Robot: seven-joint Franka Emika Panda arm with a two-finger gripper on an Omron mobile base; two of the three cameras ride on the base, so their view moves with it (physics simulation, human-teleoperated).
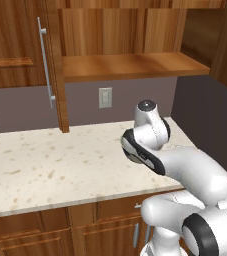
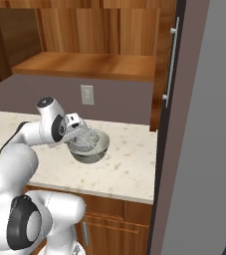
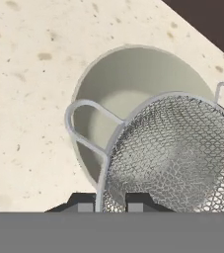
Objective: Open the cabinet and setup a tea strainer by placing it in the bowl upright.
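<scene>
Left base view: one upper cabinet (image 1: 120,45) stands open, its one wooden shelf (image 1: 130,65) bare, and one open door (image 1: 20,45) shows one long silver bar handle (image 1: 46,67). One wall outlet (image 1: 105,97) sits on the grey wall above the speckled worktop (image 1: 50,165). The white arm bends over the right part of the worktop.

Right base view: the second cabinet door (image 2: 170,69) hangs open at the right with its own bar handle. One bowl (image 2: 90,148) stands on the worktop below the outlet, and one tea strainer (image 2: 86,140) sits over and partly within it, at the gripper (image 2: 76,130).

Hand view: the two fingers (image 3: 85,202) are clamped on the strainer's rim, one on each side of the wire edge. The mesh basket covers the bowl's lower right part; two wire loops show, one over the cream inside, one at the far rim.
</scene>
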